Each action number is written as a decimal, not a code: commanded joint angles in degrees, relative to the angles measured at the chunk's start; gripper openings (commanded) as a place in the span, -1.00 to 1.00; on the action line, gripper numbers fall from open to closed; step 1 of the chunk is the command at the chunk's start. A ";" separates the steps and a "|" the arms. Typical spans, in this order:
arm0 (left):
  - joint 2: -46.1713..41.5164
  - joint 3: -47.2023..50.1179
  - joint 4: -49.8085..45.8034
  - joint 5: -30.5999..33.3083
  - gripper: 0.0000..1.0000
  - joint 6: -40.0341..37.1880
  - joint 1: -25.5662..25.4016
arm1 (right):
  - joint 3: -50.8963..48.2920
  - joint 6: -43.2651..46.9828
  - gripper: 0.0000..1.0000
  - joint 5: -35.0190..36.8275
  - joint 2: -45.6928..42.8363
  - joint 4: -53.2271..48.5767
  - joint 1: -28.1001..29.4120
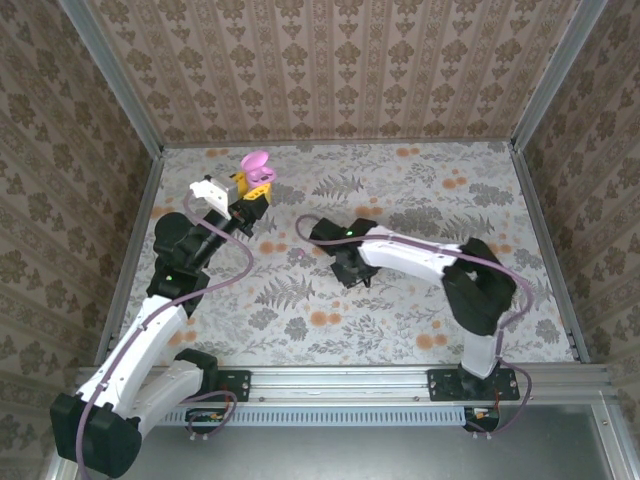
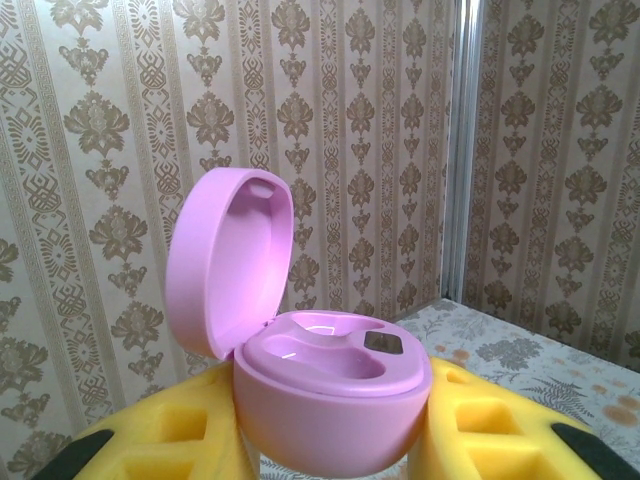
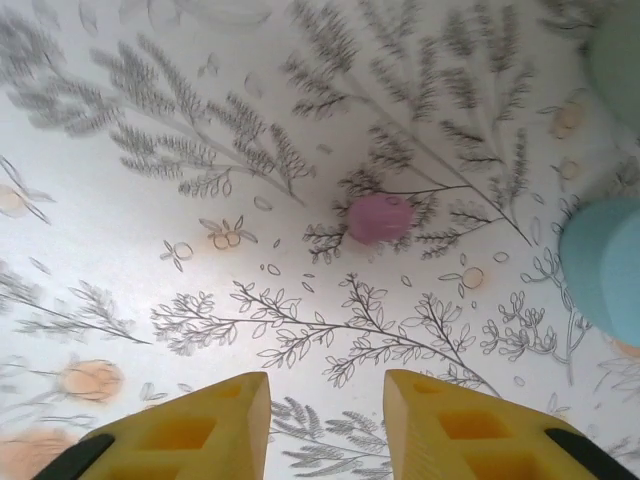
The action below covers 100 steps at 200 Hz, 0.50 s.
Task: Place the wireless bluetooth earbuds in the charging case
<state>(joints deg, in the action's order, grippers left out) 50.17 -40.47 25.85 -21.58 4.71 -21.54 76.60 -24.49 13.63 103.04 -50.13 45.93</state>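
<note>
The pink charging case point(image 2: 330, 405) has its lid point(image 2: 225, 260) swung open, and both moulded wells inside show nothing in them. My left gripper point(image 2: 335, 445) is shut on the case's base, holding it up off the table at the back left point(image 1: 257, 170). On the floral tabletop lies one tiny pinkish-purple earbud point(image 3: 380, 218). My right gripper point(image 3: 325, 420) hovers open just short of it, yellow fingers point(image 3: 200, 430) spread with nothing between them. In the top view this gripper point(image 1: 352, 272) points down near the table's middle. Other earbuds are out of view.
A blue egg-shaped case point(image 3: 605, 265) sits to the right of the earbud, and a mint one point(image 3: 618, 50) lies farther off at the upper right. Patterned walls and metal frame posts point(image 1: 135, 110) enclose the table.
</note>
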 commanded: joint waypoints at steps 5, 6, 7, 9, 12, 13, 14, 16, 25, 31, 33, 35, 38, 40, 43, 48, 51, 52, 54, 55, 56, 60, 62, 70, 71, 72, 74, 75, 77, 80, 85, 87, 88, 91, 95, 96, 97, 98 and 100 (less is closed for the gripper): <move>-0.04 -0.66 0.97 -0.21 -0.33 -0.40 0.38 | -6.36 -11.00 -0.17 -9.64 -5.08 7.33 -5.26; -0.06 -0.71 0.96 -0.25 -0.33 -0.40 0.37 | -6.63 -11.27 -0.16 -10.05 -5.19 7.68 -5.47; -0.02 -0.64 1.01 -0.28 -0.33 -0.36 0.36 | -6.90 -11.58 -0.16 -10.48 -5.30 8.07 -5.66; 0.00 -0.59 0.99 -0.30 -0.33 -0.33 0.40 | -7.43 -12.15 -0.16 -11.10 -5.50 8.81 -6.03; 0.01 -0.63 0.96 -0.30 -0.33 -0.30 0.40 | -8.14 -13.06 -0.15 -11.91 -5.80 9.83 -6.51; 0.01 -0.69 1.01 -0.30 -0.33 -0.26 0.38 | -8.36 -13.31 -0.14 -12.20 -5.86 10.20 -6.67; -0.03 -0.72 1.03 -0.30 -0.33 -0.24 0.37 | -8.59 -13.61 -0.14 -12.43 -5.89 10.48 -6.79; 0.00 -0.68 1.04 -0.30 -0.33 -0.28 0.36 | -8.93 -14.19 -0.13 -12.60 -5.98 10.90 -6.99; 0.02 -0.62 1.10 -0.39 -0.33 -0.33 0.37 | -9.77 -16.03 -0.08 -12.98 -6.02 12.20 -7.69; 0.16 -0.62 1.05 -0.49 -0.33 -0.31 0.38 | -9.71 -17.03 -0.06 -13.50 -5.54 12.26 -8.21; 0.18 -0.61 1.07 -0.48 -0.33 -0.32 0.39 | -9.69 -17.29 -0.06 -13.70 -5.37 12.27 -8.38; 0.19 -0.58 1.10 -0.52 -0.33 -0.18 0.43 | -9.64 -17.59 -0.06 -14.00 -5.13 12.14 -8.53; 0.19 -0.64 1.12 -0.64 -0.33 -0.22 0.43 | -9.55 -17.99 -0.05 -14.12 -4.76 12.07 -8.77; 0.19 -0.66 1.07 -0.71 -0.33 -0.23 0.40 | -9.54 -18.28 -0.05 -14.19 -4.60 12.05 -8.89; 0.19 -0.59 1.18 -0.81 -0.33 -0.23 0.36 | -9.46 -18.74 -0.04 -14.25 -4.17 12.03 -9.09; 0.36 -0.58 1.15 -1.15 -0.33 -0.12 0.40 | -9.37 -19.50 -0.04 -14.48 -3.57 11.95 -9.26; 0.44 -0.58 1.20 -1.35 -0.33 -0.14 0.39 | -9.29 -19.90 -0.04 -14.65 -3.15 12.08 -9.40; 0.45 -0.53 1.21 -1.40 -0.33 -0.14 0.37 | -9.28 -20.03 -0.04 -14.80 -3.09 12.16 -9.43; 0.52 -0.57 1.18 -1.54 -0.33 -0.14 0.36 | -9.27 -20.24 -0.04 -15.04 -2.78 12.31 -9.52; 0.53 -0.57 1.20 -1.58 -0.33 -0.14 0.36 | -9.23 -20.37 -0.04 -15.13 -2.64 12.41 -9.53; 0.53 -0.57 1.17 -1.64 -0.33 -0.14 0.36 | -9.21 -20.48 -0.04 -15.26 -2.52 12.51 -9.58; 0.64 -0.58 1.18 -1.85 -0.33 -0.10 0.42 | -9.19 -20.90 -0.04 -15.72 -2.03 12.96 -9.70; 0.65 -0.58 1.10 -1.94 -0.33 -0.06 0.44 | -9.14 -21.16 -0.04 -15.87 -1.81 13.20 -9.72; 0.87 -0.49 1.21 -2.13 -0.33 0.06 0.39 | -9.01 -21.94 -0.04 -16.58 -0.89 14.29 -9.81; 0.84 -0.49 1.17 -2.14 -0.33 0.05 0.37 | -9.01 -22.06 -0.04 -16.64 -0.82 14.46 -9.81; 0.86 -0.44 1.20 -2.14 -0.33 0.04 0.37 | -9.01 -22.16 -0.04 -16.72 -0.69 14.58 -9.81; 0.95 -0.37 1.26 -2.15 -0.33 0.08 0.38 | -9.01 -22.31 -0.04 -16.84 -0.49 14.81 -9.85; 0.92 -0.38 1.24 -2.19 -0.33 0.10 0.41 | -9.01 -22.46 -0.04 -16.90 -0.39 14.93 -9.88; 0.90 -0.40 1.27 -2.22 -0.33 0.18 0.42 | -9.01 -22.69 -0.04 -17.00 -0.21 15.27 -9.89; 0.97 -0.27 1.32 -2.23 -0.33 0.14 0.43 | -8.92 -23.01 -0.04 -17.08 0.03 15.69 -9.90; 1.01 -0.29 1.33 -2.32 -0.33 0.12 0.36 | -8.86 -23.42 -0.04 -17.29 0.57 16.07 -9.98; 1.12 -0.24 1.32 -2.32 -0.33 0.17 0.29 | -8.80 -23.59 -0.04 -17.36 0.80 16.15 -10.05; 1.14 -0.28 1.32 -2.32 -0.33 0.15 0.28 | -8.73 -23.67 -0.04 -17.34 0.91 16.13 -10.06; 1.11 -0.26 1.31 -2.40 -0.33 0.15 0.33 | -8.52 -23.86 -0.03 -17.26 1.27 16.12 -10.09; 1.09 -0.25 1.25 -2.46 -0.33 0.13 0.31 | -8.15 -24.06 -0.03 -17.10 1.77 16.01 -10.20; 1.12 -0.28 1.28 -2.48 -0.33 0.12 0.29 | -8.10 -24.09 -0.03 -17.03 1.88 15.93 -10.22; 1.10 -0.25 1.30 -2.49 -0.33 0.12 0.32 | -8.03 -24.14 -0.03 -16.96 2.02 15.89 -10.24; 1.08 -0.24 1.26 -2.49 -0.33 0.12 0.34 | -7.95 -24.17 -0.03 -16.87 2.09 15.83 -10.24; 1.12 -0.23 1.23 -2.50 -0.33 0.12 0.29 | -7.78 -24.30 -0.03 -16.70 2.34 15.63 -10.25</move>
<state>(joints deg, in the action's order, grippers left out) 51.37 -40.47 25.87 -22.68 4.71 -21.54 67.77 -44.45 -1.10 102.65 -36.07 36.23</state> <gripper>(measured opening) 0.339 0.482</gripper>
